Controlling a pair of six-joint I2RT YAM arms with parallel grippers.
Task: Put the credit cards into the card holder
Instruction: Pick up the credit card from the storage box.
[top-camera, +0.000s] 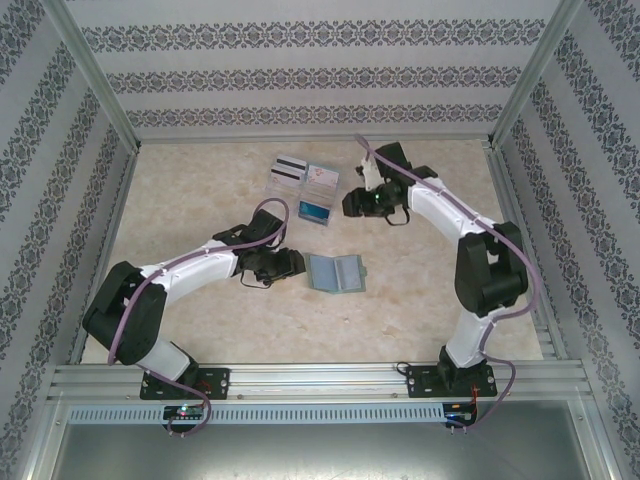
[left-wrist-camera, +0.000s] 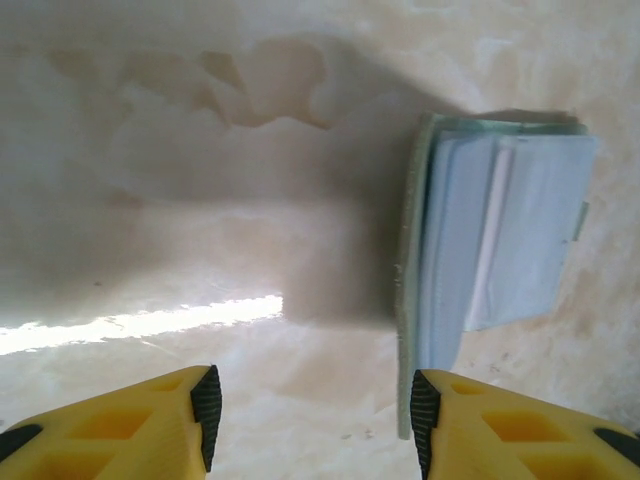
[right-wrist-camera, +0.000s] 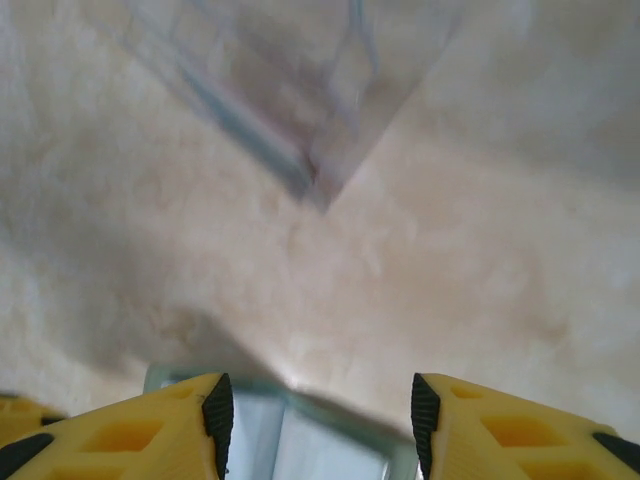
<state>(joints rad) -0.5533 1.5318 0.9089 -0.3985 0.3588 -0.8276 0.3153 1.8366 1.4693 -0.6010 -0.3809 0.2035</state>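
The card holder (top-camera: 335, 272) lies open on the table, sage-green with pale blue pockets (left-wrist-camera: 500, 230). My left gripper (top-camera: 288, 263) is open beside its left edge; in the left wrist view the gripper (left-wrist-camera: 315, 415) has nothing between its fingers, and the right fingertip (left-wrist-camera: 425, 415) is almost against the holder's green edge. A teal-blue card (top-camera: 316, 211) stands upright behind the holder. My right gripper (top-camera: 354, 201) hangs open just right of it, and the holder shows low between its fingers. A striped white card (top-camera: 288, 168) and a pale pinkish card (top-camera: 322, 178) sit further back.
A clear plastic stand (top-camera: 300, 182) holds the three cards; its blurred corner (right-wrist-camera: 300, 150) is ahead of the right gripper. Patterned walls and metal posts enclose the marbled tabletop (top-camera: 420, 300).
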